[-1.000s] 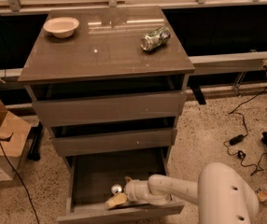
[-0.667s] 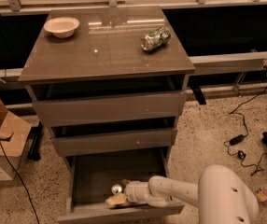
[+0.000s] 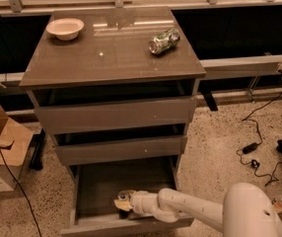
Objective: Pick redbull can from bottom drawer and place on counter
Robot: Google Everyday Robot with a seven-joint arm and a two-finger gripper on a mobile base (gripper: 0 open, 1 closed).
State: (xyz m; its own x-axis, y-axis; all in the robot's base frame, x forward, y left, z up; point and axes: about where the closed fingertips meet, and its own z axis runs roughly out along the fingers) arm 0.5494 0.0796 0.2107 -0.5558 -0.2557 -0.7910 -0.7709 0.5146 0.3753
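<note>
Redbull can (image 3: pixel 126 195) sits inside the open bottom drawer (image 3: pixel 99 181), toward its front wall, and your gripper (image 3: pixel 123 204) reaches into that drawer right against the can; you cannot tell whether it has taken hold. Above the bottom drawer, the counter (image 3: pixel 106 58) carries a green-and-white can (image 3: pixel 163 41) lying on its side and a pale bowl (image 3: pixel 65 28), well apart.

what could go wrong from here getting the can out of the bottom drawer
The tool is down in the bottom drawer beside the small can; a poor grip could tip or drop it. The middle drawer sits close above, so the arm may bump it while lifting. On the counter a green can lies on its side; placing nearby could set it rolling.
</note>
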